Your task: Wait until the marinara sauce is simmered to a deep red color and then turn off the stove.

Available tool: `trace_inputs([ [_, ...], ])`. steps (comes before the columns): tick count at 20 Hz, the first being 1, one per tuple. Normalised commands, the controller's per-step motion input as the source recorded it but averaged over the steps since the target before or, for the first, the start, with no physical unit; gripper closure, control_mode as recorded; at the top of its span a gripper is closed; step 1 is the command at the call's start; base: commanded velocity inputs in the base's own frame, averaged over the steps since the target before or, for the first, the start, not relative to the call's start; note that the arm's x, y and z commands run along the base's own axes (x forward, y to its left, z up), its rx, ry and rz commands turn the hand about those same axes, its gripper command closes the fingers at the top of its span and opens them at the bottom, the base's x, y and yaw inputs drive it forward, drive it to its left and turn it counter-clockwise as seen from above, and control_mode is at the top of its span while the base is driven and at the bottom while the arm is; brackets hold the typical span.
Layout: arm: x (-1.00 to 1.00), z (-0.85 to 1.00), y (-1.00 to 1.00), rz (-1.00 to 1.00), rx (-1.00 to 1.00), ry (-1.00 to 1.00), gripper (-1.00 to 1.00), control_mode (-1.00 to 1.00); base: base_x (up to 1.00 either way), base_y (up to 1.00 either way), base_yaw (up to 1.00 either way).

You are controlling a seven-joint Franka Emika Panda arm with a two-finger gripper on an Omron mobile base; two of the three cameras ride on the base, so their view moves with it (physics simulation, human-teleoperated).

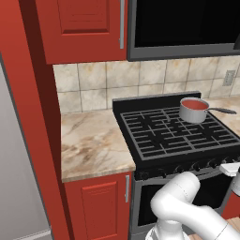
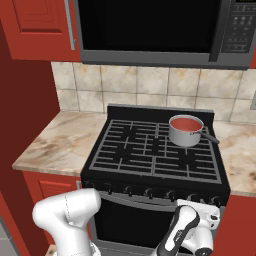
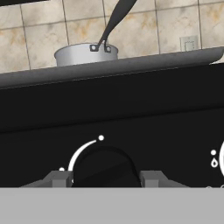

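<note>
The stove (image 1: 159, 140) (image 2: 135, 155) is a black gas range with grid grates. On its back right burner stands a small grey saucepan (image 1: 192, 115) (image 2: 184, 136) (image 3: 85, 54) with its dark handle pointing right. Inside it lies the marinara sauce (image 1: 194, 104) (image 2: 185, 123), smooth and orange-red. My gripper (image 3: 106, 178) (image 2: 200, 206) is low at the stove's front panel near the right end of the knob row. It is open, with a round black knob (image 3: 105, 166) between its fingertips (image 3: 59, 178). A white arc and dot mark the panel around that knob.
A black microwave (image 2: 150, 30) hangs above the stove. Marble counter (image 1: 93, 145) (image 2: 240, 150) runs on both sides, with red cabinets (image 1: 101, 206) below and above. A grey fridge side (image 1: 18, 164) stands far left. A wall outlet (image 3: 189, 43) sits on the tiled backsplash.
</note>
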Motion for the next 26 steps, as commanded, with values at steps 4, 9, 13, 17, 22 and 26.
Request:
trace_inputs([
  [4,0.0,0.0,0.0,0.0,0.0,0.0,1.0,-1.0,0.0,0.0,0.0],
  [9,0.0,0.0,0.0,0.0,0.0,0.0,1.0,-1.0,0.0,0.0,0.0],
  [13,0.0,0.0,0.0,0.0,0.0,0.0,1.0,-1.0,0.0,0.0,0.0],
  [17,0.0,0.0,0.0,0.0,0.0,0.0,1.0,-1.0,0.0,0.0,0.0],
  [22,0.0,0.0,0.0,0.0,0.0,0.0,1.0,-1.0,0.0,0.0,0.0],
  [26,0.0,0.0,0.0,0.0,0.0,0.0,1.0,-1.0,0.0,0.0,0.0],
])
